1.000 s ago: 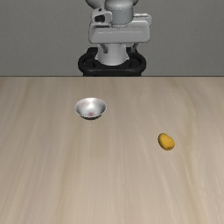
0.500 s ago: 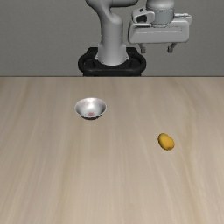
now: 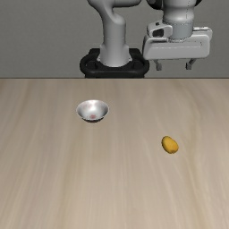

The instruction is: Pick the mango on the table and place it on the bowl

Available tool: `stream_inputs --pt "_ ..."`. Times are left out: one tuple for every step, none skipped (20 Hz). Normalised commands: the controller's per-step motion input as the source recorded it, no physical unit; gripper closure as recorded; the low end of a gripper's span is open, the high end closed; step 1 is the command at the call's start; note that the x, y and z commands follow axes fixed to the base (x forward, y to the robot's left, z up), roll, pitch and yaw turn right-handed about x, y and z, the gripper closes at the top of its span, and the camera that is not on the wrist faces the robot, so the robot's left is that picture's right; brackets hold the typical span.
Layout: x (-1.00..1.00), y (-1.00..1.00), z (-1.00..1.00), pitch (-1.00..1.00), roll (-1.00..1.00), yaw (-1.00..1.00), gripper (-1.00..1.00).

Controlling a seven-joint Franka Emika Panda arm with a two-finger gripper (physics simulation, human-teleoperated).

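While the gripper hangs high above the table in the exterior view, the mango lies well apart from it, down on the wood, almost straight under it in the picture and a shade toward the exterior view's left of its midline. From the gripper, then, the fruit sits lower and farther out from the robot, with nothing between the two but open air. The mango is a short oval. Its long axis runs on a slant, from the upper left of the view to the lower right; the slant is marked and the fruit is clearly longer than wide. The two fingers point downward from the broad hand and stand spread wide, one toward each side of the view, with nothing between them and nothing touching them. That opening line crosses the view from left to right, so it meets the mango's long axis at an angle rather than square on. By this reading, the coming move is a descent and a reach outward, perhaps with a small turn of the wrist to close across the narrower width. From the gripper, the bowl lies well off toward the exterior view's left and lower, resting on the table apart from the mango.
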Motion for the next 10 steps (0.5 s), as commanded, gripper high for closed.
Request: stream_inputs --pt "1.00 0.00 0.00 0.00 0.00 0.00 -1.00" --pt "1.00 0.00 0.00 0.00 0.00 0.00 -1.00" --pt "1.00 0.00 0.00 0.00 0.00 0.00 -1.00" --pt "1.00 0.00 0.00 0.00 0.00 0.00 -1.00" --pt "0.00 0.00 -1.00 0.00 0.00 0.00 -1.00" --pt "0.00 0.00 -1.00 0.00 0.00 0.00 -1.00" --pt "0.00 0.00 -1.00 0.00 0.00 0.00 -1.00" --pt "0.00 0.00 -1.00 0.00 0.00 0.00 -1.00" --pt "0.00 0.00 -1.00 0.00 0.00 0.00 -1.00" --pt "0.00 0.00 -1.00 0.00 0.00 0.00 -1.00"
